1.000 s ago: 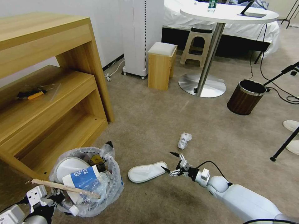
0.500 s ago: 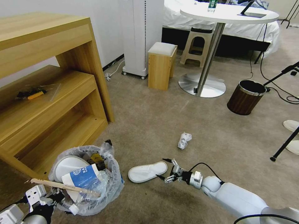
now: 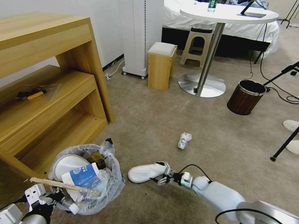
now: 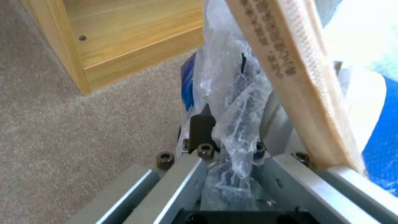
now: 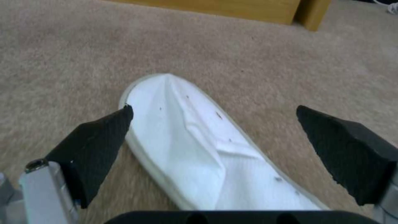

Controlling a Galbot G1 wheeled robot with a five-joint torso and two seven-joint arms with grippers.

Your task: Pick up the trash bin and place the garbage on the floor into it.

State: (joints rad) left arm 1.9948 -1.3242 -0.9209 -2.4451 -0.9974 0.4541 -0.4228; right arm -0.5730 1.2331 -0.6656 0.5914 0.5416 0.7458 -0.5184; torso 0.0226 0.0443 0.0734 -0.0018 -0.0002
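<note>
Head view first: the right gripper (image 3: 158, 172) has dropped lower and slid in toward the white slipper (image 3: 146, 172) since a second ago. Back then it hung above the carpet with its black tips well clear of the heel; now it sits right at the slipper's near end, fingers spread wide, one on either side of it. From the right wrist camera the same slipper (image 5: 199, 149) lies flat between the two dark pads (image 5: 97, 143), the jaws parted and not yet touching the fabric, so nothing is gripped there.

The slipper itself has not shifted on the floor (image 3: 162, 118), and the crumpled white wad (image 3: 184, 140) still lies a little farther out, apart from it.

Down at the lower left, the left gripper (image 3: 46, 199) stays pinched on the rim of the trash bin (image 3: 90, 189), just as before. The bin is stuffed with another slipper, a blue-and-white paper cup (image 3: 82, 176) and a wooden stick (image 3: 62, 185) lying across the top. The left wrist camera shows crinkly bag plastic (image 4: 232, 102) caught between its metal jaws, with the stick (image 4: 290, 74) running past.
</note>
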